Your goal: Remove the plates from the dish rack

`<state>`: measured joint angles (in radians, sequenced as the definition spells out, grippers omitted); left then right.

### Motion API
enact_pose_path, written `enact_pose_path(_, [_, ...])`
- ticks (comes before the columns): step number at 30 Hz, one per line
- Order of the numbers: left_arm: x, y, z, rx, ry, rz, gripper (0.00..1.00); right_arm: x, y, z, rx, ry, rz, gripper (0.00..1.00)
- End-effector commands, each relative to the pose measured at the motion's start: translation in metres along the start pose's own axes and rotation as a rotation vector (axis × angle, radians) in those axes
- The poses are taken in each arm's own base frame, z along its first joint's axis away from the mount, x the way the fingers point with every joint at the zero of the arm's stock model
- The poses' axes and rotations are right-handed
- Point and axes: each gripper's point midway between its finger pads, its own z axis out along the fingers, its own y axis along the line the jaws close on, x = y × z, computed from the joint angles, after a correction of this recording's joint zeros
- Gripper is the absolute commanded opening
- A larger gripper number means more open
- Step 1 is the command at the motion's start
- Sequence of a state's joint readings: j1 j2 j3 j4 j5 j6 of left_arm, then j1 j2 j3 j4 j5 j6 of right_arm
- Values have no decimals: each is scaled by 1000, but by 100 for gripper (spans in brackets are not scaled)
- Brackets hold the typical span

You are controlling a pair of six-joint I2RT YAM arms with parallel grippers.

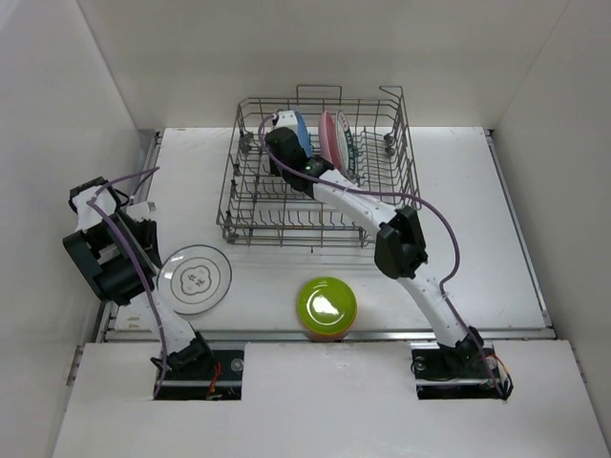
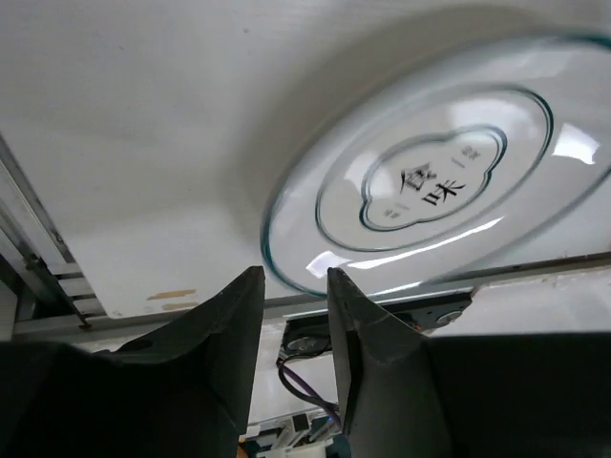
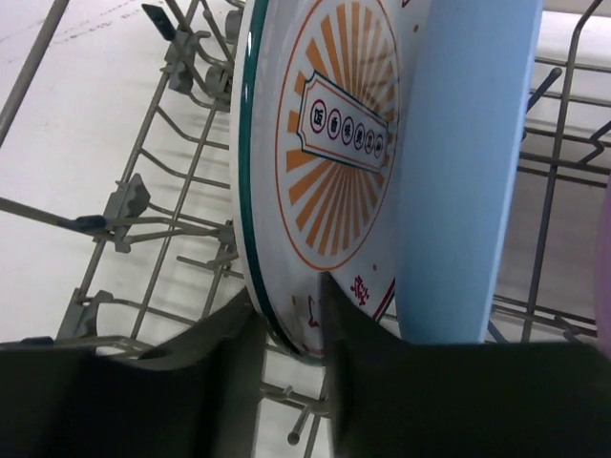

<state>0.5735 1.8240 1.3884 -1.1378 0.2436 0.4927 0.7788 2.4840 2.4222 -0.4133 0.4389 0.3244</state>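
The grey wire dish rack [image 1: 409, 181] stands at the back centre. In it stand a white plate with an orange sunburst centre [image 1: 279, 120], a blue plate [image 1: 302, 130] and a pink plate [image 1: 327, 139]. My right gripper [image 1: 281, 136] reaches into the rack. In the right wrist view my right gripper [image 3: 286, 303] is shut on the lower rim of the sunburst plate [image 3: 325, 124], with the blue plate [image 3: 458, 162] just beside it. My left gripper [image 2: 294, 277] is open and empty, near the white teal-rimmed plate [image 2: 430, 181] lying flat on the table [image 1: 196, 279].
A lime green plate [image 1: 326, 303] sits stacked on an orange one [image 1: 325, 333] at the table's front centre. Another white patterned plate [image 1: 345, 143] stands right of the pink one. Rack tines [image 3: 143, 200] surround the right gripper. White walls enclose the table.
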Motion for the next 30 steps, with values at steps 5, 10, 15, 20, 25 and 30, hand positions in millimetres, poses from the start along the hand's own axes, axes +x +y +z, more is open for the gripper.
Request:
enact_pose_path(5, [-2, 8, -11, -21, 52, -15, 38, -69, 26, -18, -122, -176, 20, 3])
enact_pose_path(10, [0, 4, -15, -19, 33, -12, 39, -100, 41, -53, -165, -250, -18, 0])
enact_pose_path(15, [-3, -6, -33, -8, -31, -2, 40, -153, 42, -96, -166, -372, -33, 0])
enact_pose_path(20, [-12, -14, -57, -4, -108, 5, 42, -193, 47, -137, -179, -474, -56, 0])
enact_pose_path(25, [-16, -22, -76, -4, -165, -13, 42, -206, 73, -185, -290, -515, -141, 0])
enact_pose_path(30, [-21, -33, -107, -31, -285, -83, 42, -149, 150, -240, -647, -448, -421, 0])
